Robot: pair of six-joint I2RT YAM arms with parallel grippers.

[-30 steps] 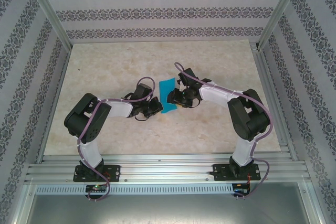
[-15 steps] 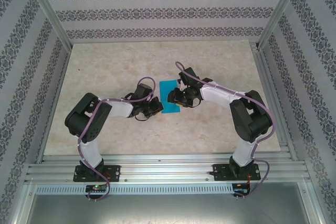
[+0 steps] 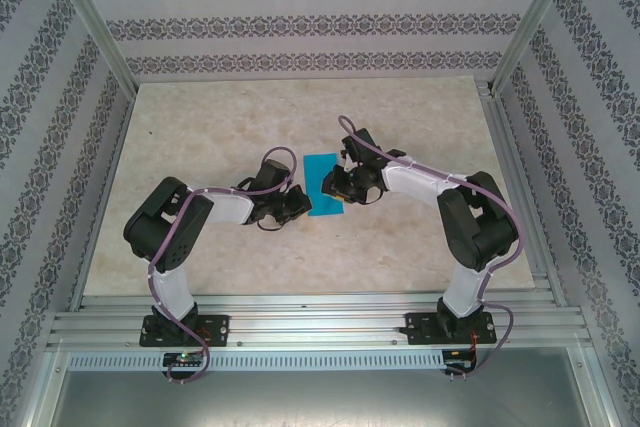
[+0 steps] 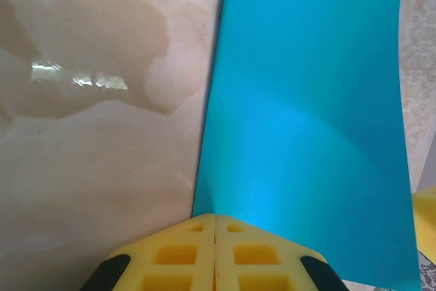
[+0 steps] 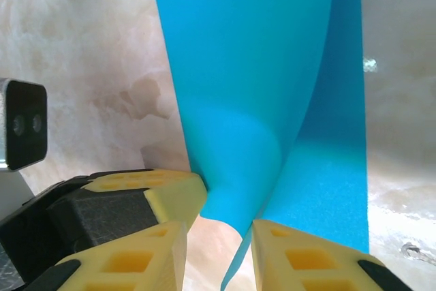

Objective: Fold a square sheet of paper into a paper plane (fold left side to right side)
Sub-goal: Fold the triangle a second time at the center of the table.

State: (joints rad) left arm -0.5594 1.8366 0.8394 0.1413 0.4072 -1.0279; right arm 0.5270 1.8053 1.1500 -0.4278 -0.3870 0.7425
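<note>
Smooth cyan square sheet of paper [image 3: 318, 195] curled over itself into a narrow rectangle, on marbled beige tabletop [image 3: 200, 127].
Long axis runs approx top-bottom of frame. L gripper [image 4: 214, 226] fingers pressed together at its corner; R gripper [image 5: 219, 230] fingers spread, soft fold between.

One sheet of paper [image 3: 323, 185], mid-frame. Two arms: left arm [image 3: 165, 227] at lower left, right arm [image 3: 475, 222] at lower right. Two grippers: left gripper [image 3: 297, 202], right gripper [image 3: 335, 185], both by the paper. Four yellow fingers [image 5: 306, 260], two to each gripper. One table [image 3: 200, 127].
</note>
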